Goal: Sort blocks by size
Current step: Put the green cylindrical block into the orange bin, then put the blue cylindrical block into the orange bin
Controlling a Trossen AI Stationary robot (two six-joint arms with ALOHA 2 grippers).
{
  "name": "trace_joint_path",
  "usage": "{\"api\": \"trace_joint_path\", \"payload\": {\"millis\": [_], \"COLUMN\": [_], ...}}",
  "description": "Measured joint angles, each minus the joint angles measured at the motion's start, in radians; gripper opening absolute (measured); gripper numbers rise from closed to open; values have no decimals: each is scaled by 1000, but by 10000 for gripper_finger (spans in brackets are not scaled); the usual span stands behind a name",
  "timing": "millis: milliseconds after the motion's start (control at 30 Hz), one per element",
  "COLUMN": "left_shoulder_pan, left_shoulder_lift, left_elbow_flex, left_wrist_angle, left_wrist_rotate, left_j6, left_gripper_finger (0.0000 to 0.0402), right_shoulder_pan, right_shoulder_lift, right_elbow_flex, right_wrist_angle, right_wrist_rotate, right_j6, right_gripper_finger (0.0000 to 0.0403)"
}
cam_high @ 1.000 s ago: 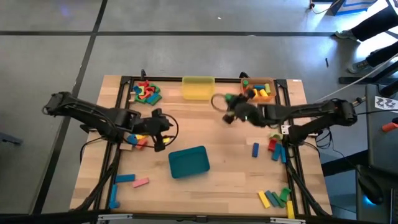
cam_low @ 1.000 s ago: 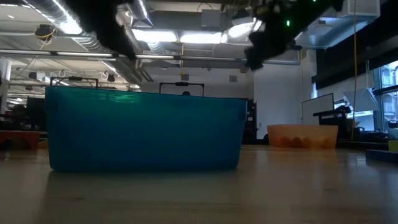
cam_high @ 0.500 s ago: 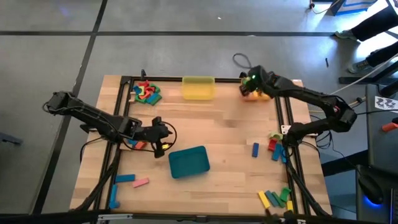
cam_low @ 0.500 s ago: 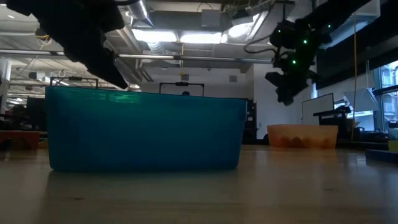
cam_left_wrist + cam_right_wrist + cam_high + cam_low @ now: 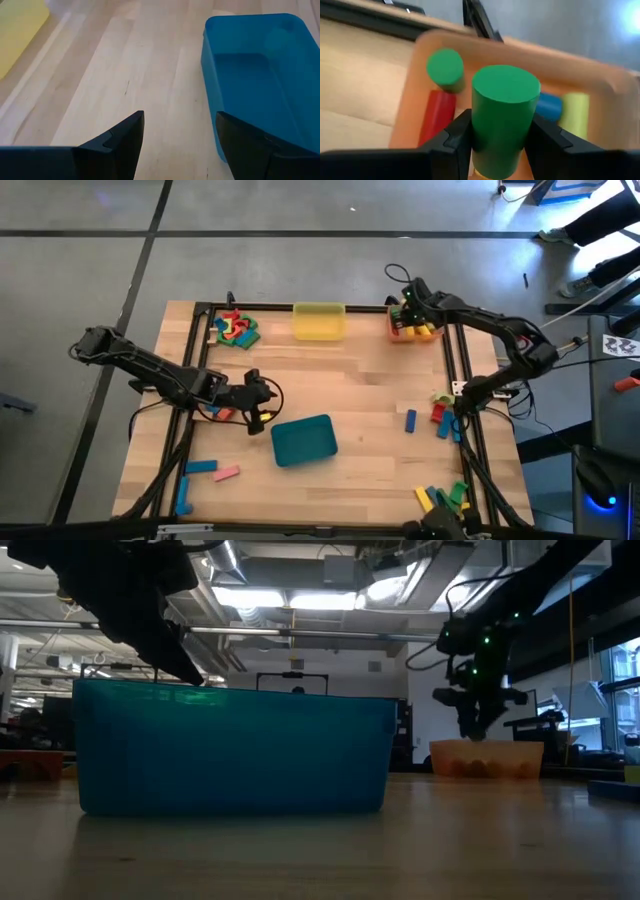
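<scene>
Right gripper [image 5: 502, 140] clamps green cylinder [image 5: 504, 115] upright, directly over orange tray [image 5: 415, 90] at table's far right corner. Tray already holds short pieces: second green cylinder [image 5: 445, 67], red block [image 5: 437, 117], blue and yellow ones; likely bin for short cylinders, so held piece hangs there ready for drop. Left gripper [image 5: 175, 145] part open, empty, well above bare wood just beside teal tray [image 5: 250, 75]. Loose blocks [image 5: 440, 418] remain along right table edge, unsorted.
</scene>
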Motion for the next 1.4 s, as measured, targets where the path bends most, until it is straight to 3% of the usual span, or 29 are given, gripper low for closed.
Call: {"api": "trace_joint_path", "payload": {"millis": [300,467,600,867,1133,1400], "left_shoulder_pan": [-2,-2,-2,33,82,-37], "left_shoulder_lift": [0,0,0,0,0,0], "left_elbow_flex": [0,0,0,0,6,121], "left_wrist_angle": [20,19,20,14,11,-36], "left_wrist_rotate": [0,0,0,0,21,83], "left_j6": [6,8,8,23,3,150], "left_gripper_finger": [230,230,230,230,230,230], "right_shoulder_pan": [-29,-30,32,378,761,1006], "right_shoulder_lift": [22,14,-54,-209,-195,-165], "right_elbow_flex": [0,0,0,0,0,0], "right_wrist_angle": [-72,-70,-59,-31,146,267], "right_wrist_rotate": [51,15,-39,-87,69,146], "right_j6": [17,-12,-47,-59,-45,-45], "right_gripper_finger": [194,233,257,270,271,271]}}
